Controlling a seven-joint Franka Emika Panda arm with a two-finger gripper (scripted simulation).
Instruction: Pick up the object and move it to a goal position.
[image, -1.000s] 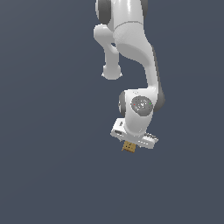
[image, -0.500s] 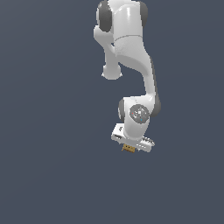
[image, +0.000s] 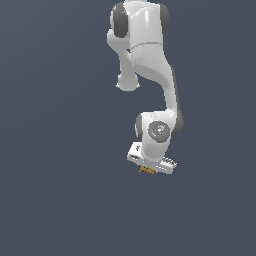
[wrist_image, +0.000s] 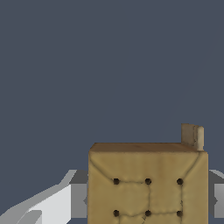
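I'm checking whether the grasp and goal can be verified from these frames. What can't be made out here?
- Cube: in the exterior view too small to show its dots; the gripper covers its top.
- Cube: in the wrist view cut off by the picture's edge, so its full shape is unseen.
- Fingertips: the cube hides where they would touch it in the wrist view.
- Goal position: no marker shows in either view.
- Any table or floor: only flat grey background shows.

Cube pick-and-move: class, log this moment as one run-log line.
phase: lowering to grasp | gripper: open around cube | cube: not lifted | goal: not visible
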